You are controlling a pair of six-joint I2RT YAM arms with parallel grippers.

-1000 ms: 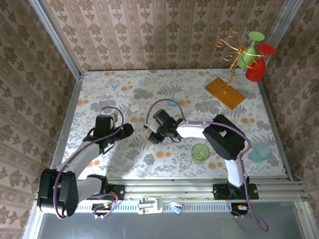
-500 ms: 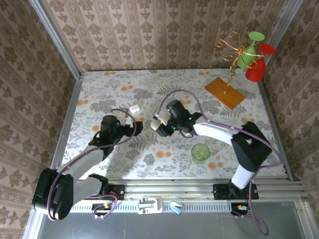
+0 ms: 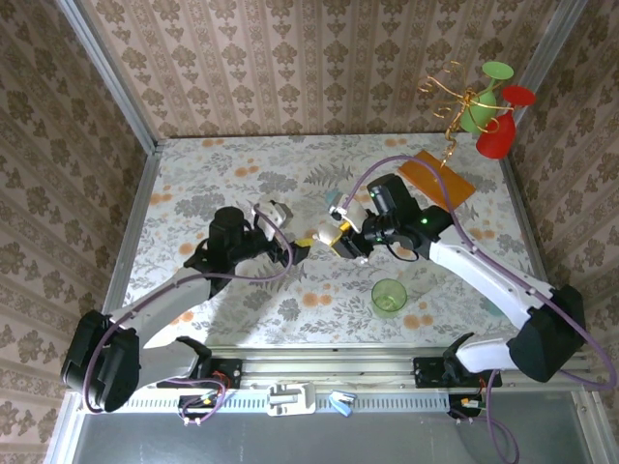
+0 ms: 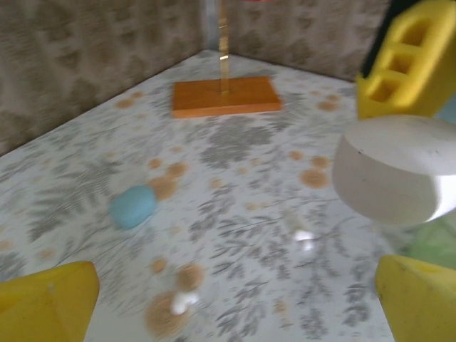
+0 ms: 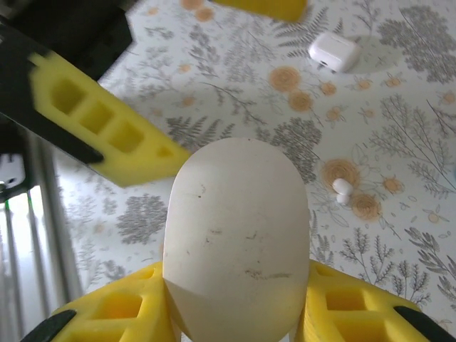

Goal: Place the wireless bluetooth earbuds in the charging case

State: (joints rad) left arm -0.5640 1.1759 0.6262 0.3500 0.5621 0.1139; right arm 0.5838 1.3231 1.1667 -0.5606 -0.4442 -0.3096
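Currently, I read the left gripper (image 4: 236, 285) as spread wide. Its yellow fingers (image 4: 50, 303) stand at the two lower corners of the left wrist view, with nothing between them. The right gripper (image 5: 235, 303) is closed on the white charging case (image 5: 235, 228), one finger on either flank. The case is held clear of the table (image 4: 235, 171), ahead of the left fingers and to their right.

Governing relation: one white earbud (image 4: 182, 303) lies loose on the table below the left gripper. It sits inside the span of the fingers but offset toward the left one. It touches neither gripper and is apart from the held case. I cannot resolve its long axis; it is too small and blurred.

In my judgement the left arm is both the nearer and the only free one, so the pick falls to it. For now the gripper needs to go to the held case, not down to the earbud.

A second pale speck (image 4: 303, 235) nearer the held case may be another earbud; I cannot confirm. The blue case (image 4: 132, 206) and the second white case (image 5: 333, 51) lie well apart from this move.
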